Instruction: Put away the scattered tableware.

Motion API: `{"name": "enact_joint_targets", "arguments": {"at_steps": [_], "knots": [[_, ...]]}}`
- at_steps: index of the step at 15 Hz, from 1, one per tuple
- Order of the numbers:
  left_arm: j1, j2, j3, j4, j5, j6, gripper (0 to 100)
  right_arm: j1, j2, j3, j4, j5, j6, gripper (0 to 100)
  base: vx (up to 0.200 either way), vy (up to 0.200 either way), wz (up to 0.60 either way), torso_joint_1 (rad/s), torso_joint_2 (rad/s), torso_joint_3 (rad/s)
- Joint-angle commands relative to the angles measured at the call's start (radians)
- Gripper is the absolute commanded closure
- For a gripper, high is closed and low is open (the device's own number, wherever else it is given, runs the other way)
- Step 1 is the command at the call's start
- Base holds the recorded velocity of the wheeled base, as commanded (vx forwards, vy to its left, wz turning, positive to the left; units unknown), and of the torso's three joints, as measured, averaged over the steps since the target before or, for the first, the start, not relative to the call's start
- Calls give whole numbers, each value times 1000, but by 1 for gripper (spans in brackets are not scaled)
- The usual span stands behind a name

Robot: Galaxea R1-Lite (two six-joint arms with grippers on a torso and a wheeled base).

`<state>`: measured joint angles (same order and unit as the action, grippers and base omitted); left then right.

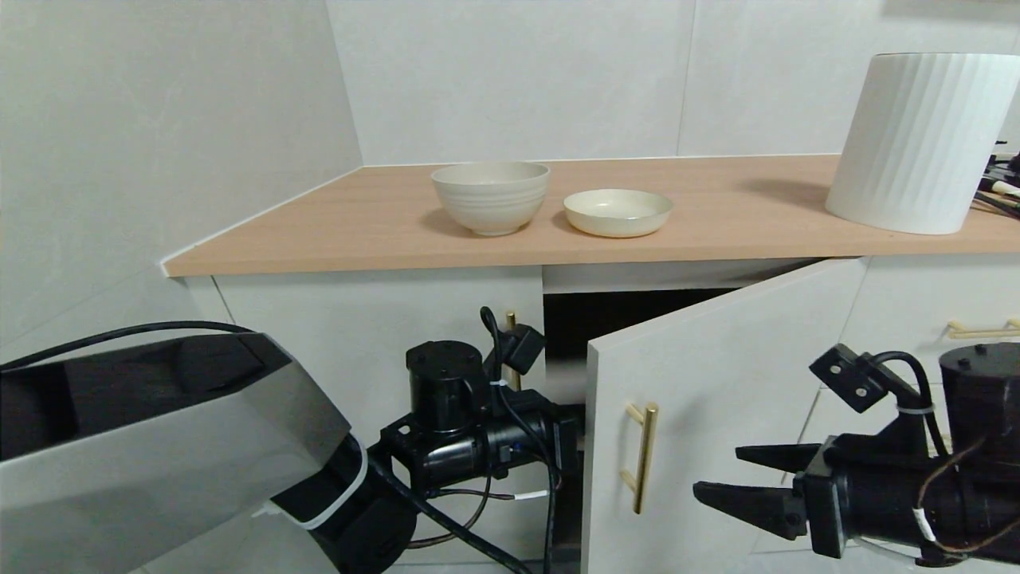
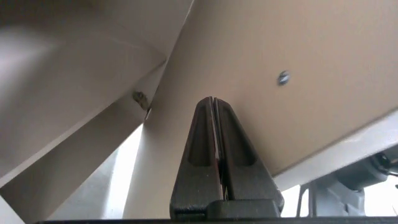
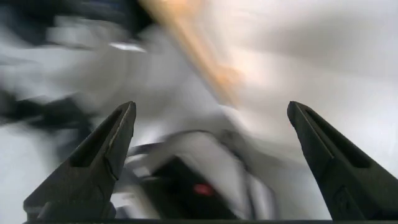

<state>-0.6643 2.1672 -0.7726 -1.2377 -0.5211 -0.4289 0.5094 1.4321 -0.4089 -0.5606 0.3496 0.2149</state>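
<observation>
Bowl [image 1: 491,197], head view: stood upright on the wooden countertop [image 1: 319,239], interior mostly hidden by its rim.
Shallow dish [image 1: 618,212], head view: sat on the same countertop, just right of the bowl, not touching.
Cabinet door [image 1: 717,383], head view: hung ajar below the countertop; dark interior could not be made out.
Left arm [image 1: 470,442], head view: was low at the door's free edge, its tip cut off by it.
Right gripper [image 1: 737,477], head view: fingers were parted, empty, near the door's gold handle [image 1: 641,456] but apart.
Left gripper [image 2: 214,149], left wrist view: fingers were pressed together, nothing held, facing a pale panel [image 2: 323,50] with one screw [image 2: 283,78]; contact could not be judged.
Right gripper, right wrist view: fingers [image 3: 106,155] were wide apart, empty; background was smeared beyond recognition.
</observation>
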Motion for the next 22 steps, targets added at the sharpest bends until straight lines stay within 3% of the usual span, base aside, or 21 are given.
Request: {"name": "enact_joint_targets", "arguments": {"at_steps": [1,6,10,12,16,18,22], "knots": [[-9,-52,-1,33,0,-1,100,38,-167,82,28,-31,-8,0,0,0,0,0,0,0],[-31,-52,-4,52,1,-1,100,47,-322,128,134,-27,-9,0,0,0,0,0,0,0],[-34,-53,-11,53,1,-1,100,75,-349,131,156,-18,-9,0,-200,0,0,2,5,7],[-35,-52,-40,90,1,-1,100,100,-366,133,157,-18,-9,0,-200,0,0,-5,5,7],[-35,-4,-151,175,24,-1,100,100,-368,133,165,-18,-11,0,0,0,0,0,0,0],[-37,13,-206,221,64,-1,100,100,-368,131,165,-18,-11,0,0,0,0,0,0,0],[-51,9,-243,236,93,-1,100,100,-369,131,165,-18,-11,0,-200,0,0,7,1,1]]}}
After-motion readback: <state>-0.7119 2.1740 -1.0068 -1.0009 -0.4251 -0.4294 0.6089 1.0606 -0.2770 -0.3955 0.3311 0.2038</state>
